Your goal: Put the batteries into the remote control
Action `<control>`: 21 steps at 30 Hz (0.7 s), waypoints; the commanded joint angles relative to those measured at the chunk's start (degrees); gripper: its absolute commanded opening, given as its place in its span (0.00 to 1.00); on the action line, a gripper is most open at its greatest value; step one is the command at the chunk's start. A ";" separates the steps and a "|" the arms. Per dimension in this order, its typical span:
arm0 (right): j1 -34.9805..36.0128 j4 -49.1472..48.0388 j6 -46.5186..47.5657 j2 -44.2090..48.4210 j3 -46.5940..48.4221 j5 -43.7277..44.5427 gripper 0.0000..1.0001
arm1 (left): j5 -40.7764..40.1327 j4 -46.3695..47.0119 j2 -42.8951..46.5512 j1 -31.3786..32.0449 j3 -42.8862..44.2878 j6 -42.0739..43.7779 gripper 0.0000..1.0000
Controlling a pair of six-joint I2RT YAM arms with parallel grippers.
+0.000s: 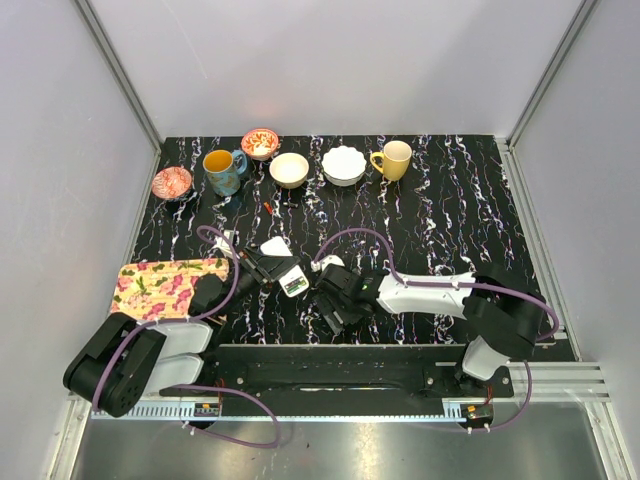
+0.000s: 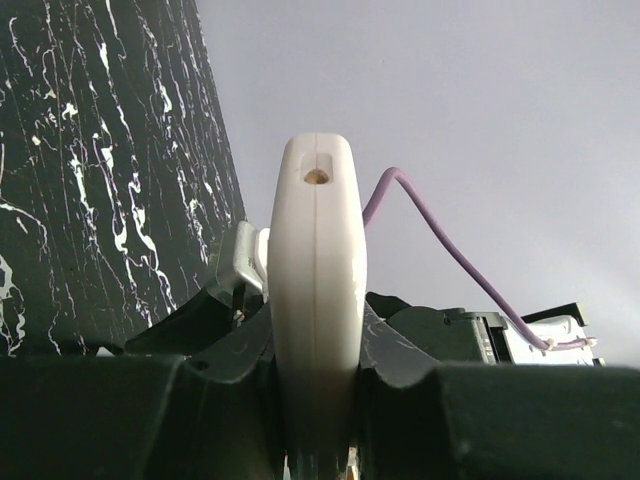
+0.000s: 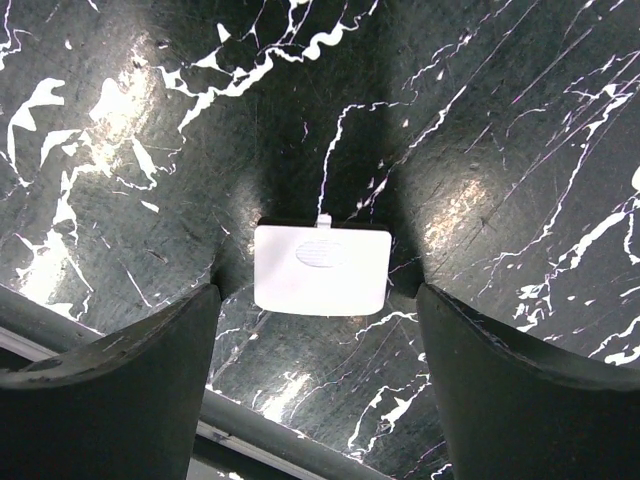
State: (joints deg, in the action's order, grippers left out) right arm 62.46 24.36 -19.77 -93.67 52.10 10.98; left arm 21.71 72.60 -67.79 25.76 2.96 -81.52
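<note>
The white remote control [image 1: 293, 281] is clamped edge-on between the jaws of my left gripper [image 2: 315, 340], its rounded end [image 2: 315, 190] pointing away from the wrist. From above, my left gripper [image 1: 262, 268] holds it well above the table. A speck of green and red on its upper face marks the batteries [image 1: 295, 287], too small to read further. The thin white back-cover panel [image 3: 320, 268] lies flat on the black marbled table. My right gripper [image 3: 318, 325] hovers over it, open, one finger on each side and neither touching. From above, my right gripper [image 1: 336, 305] is just right of the remote.
Along the back stand a pink bowl [image 1: 172, 182], a blue mug [image 1: 222, 170], a patterned bowl [image 1: 260, 143], a cream bowl [image 1: 289, 169], a white scalloped bowl [image 1: 343, 165] and a yellow mug [image 1: 393, 159]. A floral cloth [image 1: 165, 285] lies at left, a small red piece [image 1: 268, 207] mid-table.
</note>
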 commanded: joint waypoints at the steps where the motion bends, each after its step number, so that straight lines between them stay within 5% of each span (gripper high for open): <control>1: -0.32 -0.28 1.23 -0.81 1.78 -0.96 0.84 | 1.31 22.76 -0.59 -0.36 -4.02 0.30 0.00; 21: -1.55 2.62 0.00 -1.43 1.61 -6.15 0.71 | 1.66 22.76 0.38 -0.36 -4.54 0.57 0.00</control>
State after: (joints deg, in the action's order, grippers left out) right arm 61.30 25.30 -19.25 -94.78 53.28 7.75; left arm 22.37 72.58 -68.36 25.65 2.94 -81.49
